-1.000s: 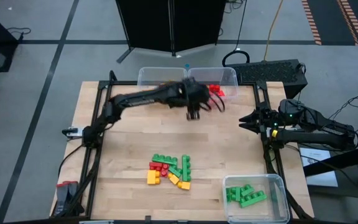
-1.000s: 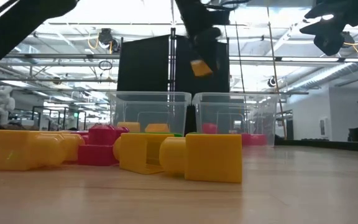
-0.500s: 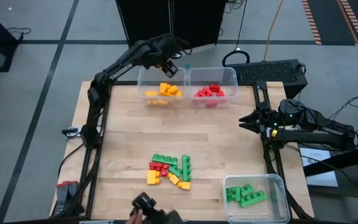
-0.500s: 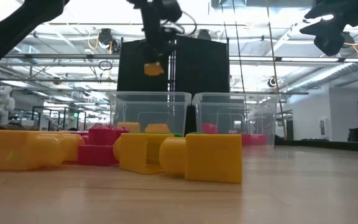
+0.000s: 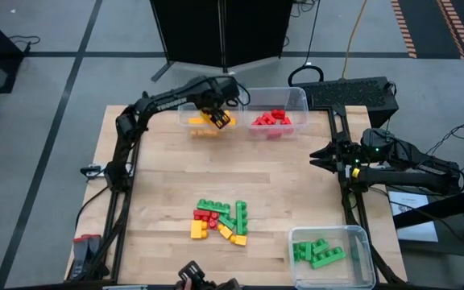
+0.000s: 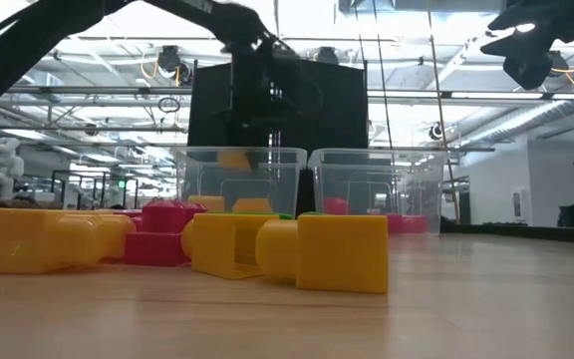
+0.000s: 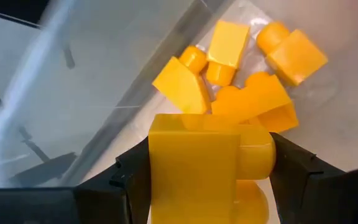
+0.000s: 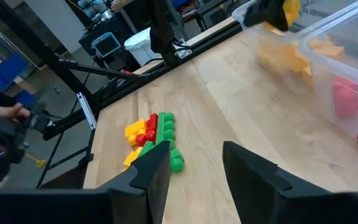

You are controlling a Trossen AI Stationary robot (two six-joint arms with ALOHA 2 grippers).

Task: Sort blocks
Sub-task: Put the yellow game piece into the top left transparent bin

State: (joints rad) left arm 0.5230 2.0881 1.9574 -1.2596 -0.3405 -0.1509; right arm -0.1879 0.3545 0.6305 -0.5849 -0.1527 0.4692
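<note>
**Clerk:** Items, left to right?

**Operator:** Item one: I had the left gripper (image 5: 218, 113) over the clear bin (image 5: 185, 98) at the table's far edge, fingers (image 7: 132, 180) clenched on a yellow brick (image 7: 207, 163). Loose yellow bricks (image 7: 235, 68) lay in that bin beneath it. Item two: the neighbouring bin (image 5: 296, 97) held red bricks (image 5: 271, 119).

**Clerk:** Unsorted stock?

**Operator:** Item three: a mixed pile (image 5: 220, 219) of green, red and yellow bricks near the table's near edge. Item four: green bricks (image 5: 319, 251) in the bin (image 5: 365, 242) at the near right corner. Item five: my right gripper (image 5: 319, 157) waited at the right edge, fingers (image 8: 151, 171) spread, holding nothing.
</note>
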